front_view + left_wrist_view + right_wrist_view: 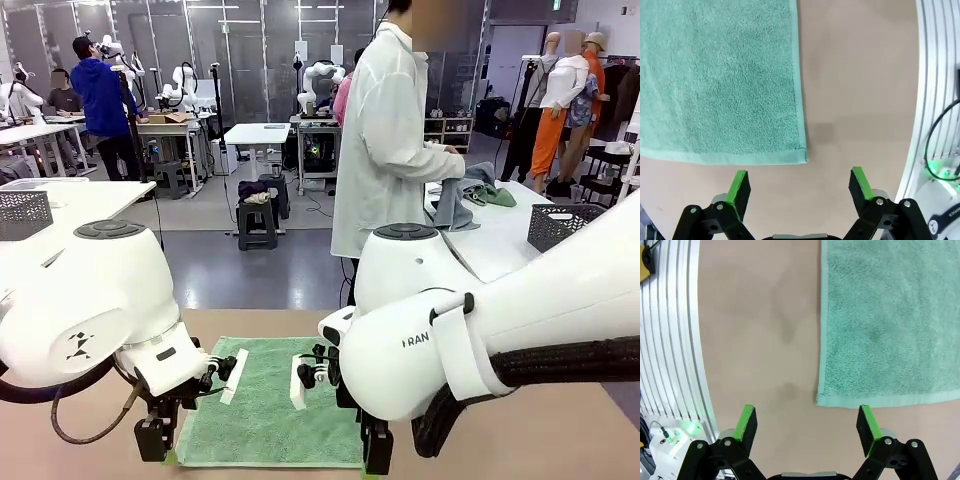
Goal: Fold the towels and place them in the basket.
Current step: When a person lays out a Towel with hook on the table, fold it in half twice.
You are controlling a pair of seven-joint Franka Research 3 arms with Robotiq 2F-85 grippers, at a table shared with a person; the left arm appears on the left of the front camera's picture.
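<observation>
One green towel [265,420] flat on tan table [855,75], workshop beyond; left tool [799,176], right tool [806,411], jaws apart

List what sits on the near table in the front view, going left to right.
Left claw → green towel → right claw.

Two grippers: the left gripper [797,182] and the right gripper [805,421]. Three towels – one mint green towel [270,400], one blue-grey towel [455,205], one second green towel [497,196]. Two dark baskets – left basket [22,215], right basket [560,225]. One person in white coat [385,140].
</observation>
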